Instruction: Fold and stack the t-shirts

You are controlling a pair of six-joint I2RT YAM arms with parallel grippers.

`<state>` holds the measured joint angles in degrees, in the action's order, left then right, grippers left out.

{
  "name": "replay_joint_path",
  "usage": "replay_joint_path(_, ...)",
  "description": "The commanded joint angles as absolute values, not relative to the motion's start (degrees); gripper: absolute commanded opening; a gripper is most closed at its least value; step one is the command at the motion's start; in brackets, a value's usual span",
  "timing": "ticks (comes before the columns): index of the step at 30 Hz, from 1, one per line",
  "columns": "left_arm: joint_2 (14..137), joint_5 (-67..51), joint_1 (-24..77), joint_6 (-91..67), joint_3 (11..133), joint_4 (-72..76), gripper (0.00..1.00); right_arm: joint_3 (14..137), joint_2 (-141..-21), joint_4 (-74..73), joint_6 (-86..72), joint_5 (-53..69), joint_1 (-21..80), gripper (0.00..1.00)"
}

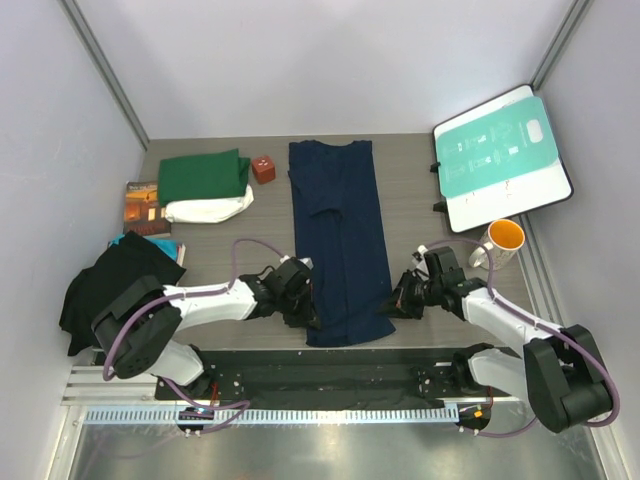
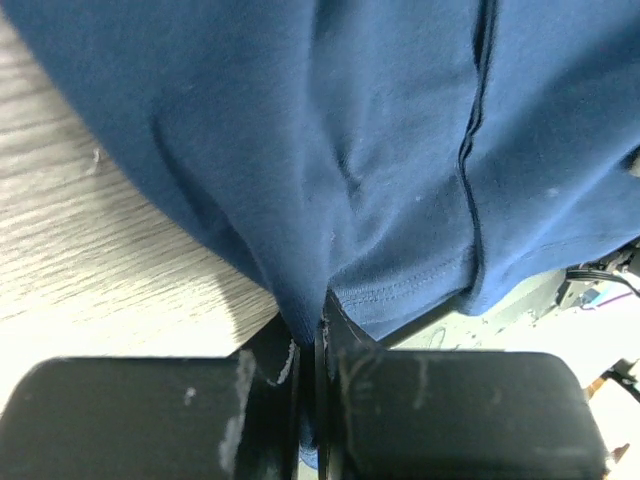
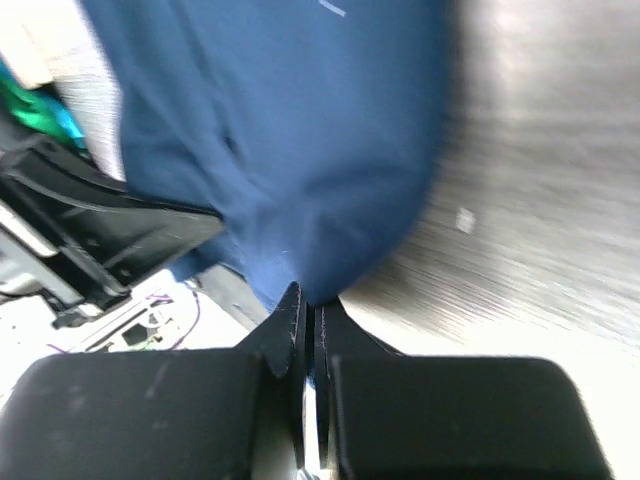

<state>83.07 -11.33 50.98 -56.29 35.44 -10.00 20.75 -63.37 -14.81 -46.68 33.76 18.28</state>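
A navy blue t-shirt lies as a long narrow strip down the middle of the table, collar at the far end. My left gripper is shut on its near left hem. My right gripper is shut on the near right corner. A folded dark green t-shirt rests on a folded cream-white t-shirt at the far left. In both wrist views blue cloth covers part of the frame and runs down between the closed fingers.
A small brown-orange block sits by the green shirt. A book and a black cloth lie at the left edge. A teal-and-white board and a white mug with orange inside stand at the right.
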Motion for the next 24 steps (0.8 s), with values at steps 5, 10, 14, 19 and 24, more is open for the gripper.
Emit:
replay_joint_path(5, 82.6, -8.6, 48.0, -50.7, 44.5, -18.5, 0.0, 31.7, -68.6, -12.6, -46.3, 37.4, 18.5, 0.01)
replay_joint_path(10, 80.6, -6.8, 43.3, -46.9, 51.5, -24.3, 0.0, 39.5, -74.7, -11.9, -44.9, 36.1, 18.5, 0.01)
replay_joint_path(14, 83.8, -4.0, 36.9, -44.9, 58.6, -29.1, 0.0, 47.3, -84.4, -10.8, -43.3, 36.8, 18.5, 0.01)
replay_joint_path(19, 92.2, -2.5, 34.0, -40.3, 67.9, -34.1, 0.0, 57.5, -92.0, -11.7, -41.3, 35.9, 18.5, 0.01)
replay_joint_path(24, 99.3, -3.7, 32.3, -38.4, 78.3, -36.4, 0.0, 70.6, -100.0, -16.6, -38.1, 33.9, 18.5, 0.01)
